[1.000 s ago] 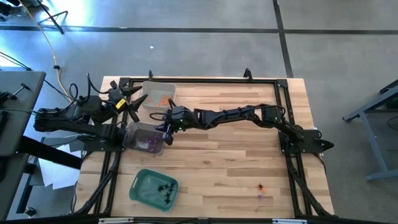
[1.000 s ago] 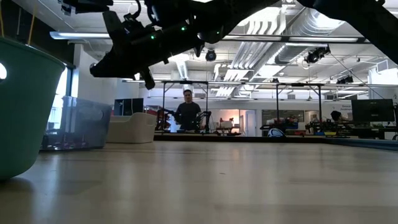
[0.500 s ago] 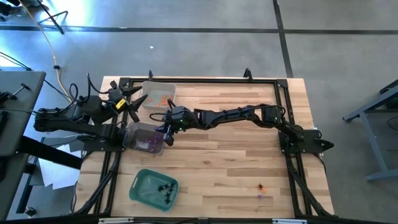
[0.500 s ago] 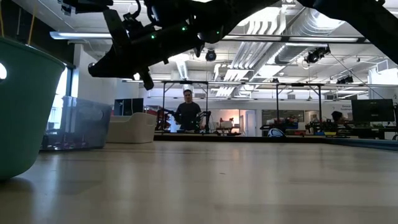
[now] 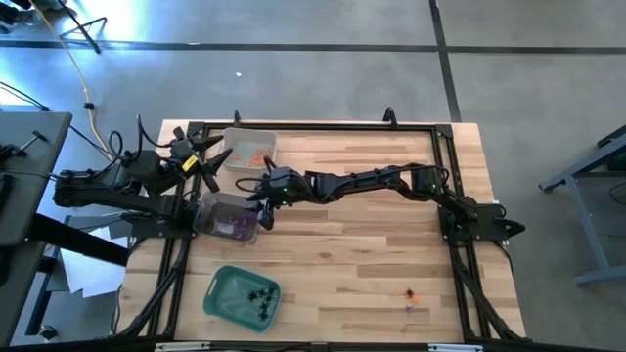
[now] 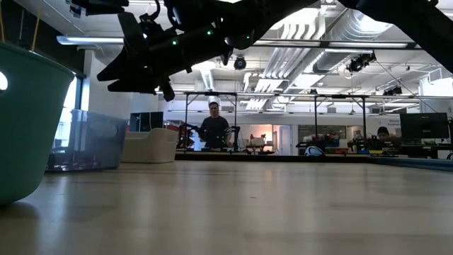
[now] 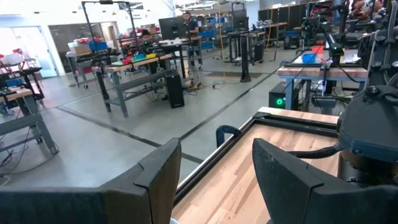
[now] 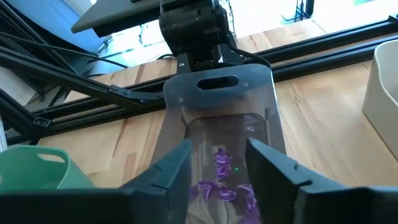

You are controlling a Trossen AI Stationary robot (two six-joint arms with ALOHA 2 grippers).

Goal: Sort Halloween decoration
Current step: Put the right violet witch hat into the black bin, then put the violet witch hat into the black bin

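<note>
At the left edge of the tabletop (image 5: 372,264) the left hand (image 5: 211,162) waits raised beside the white tray (image 5: 250,149) of orange trinkets (image 5: 252,155), its fingers spread apart and holding nothing. Just in front of it sits the clear tray (image 5: 228,217), with purple trinkets (image 8: 222,180) gathered on its floor. The green tray (image 5: 242,296), nearer the front edge, holds the black spider trinkets (image 5: 258,294).

The right hand (image 5: 260,198) reaches across from the far side and hovers over the clear tray's inner rim. In its wrist view the fingers stand parted with nothing visible between them, though a tiny piece could be hidden. So the step in hand looks like a drop into the purple tray, at or just past release.

Well apart, near the front right corner, an orange trinket (image 5: 412,293) and a purple trinket (image 5: 410,308) lie loose on the wood. The next move probably calls for the right arm to lift clear of the tray wall, swing back to that corner, and pinch one small piece cleanly without nudging its neighbour.
</note>
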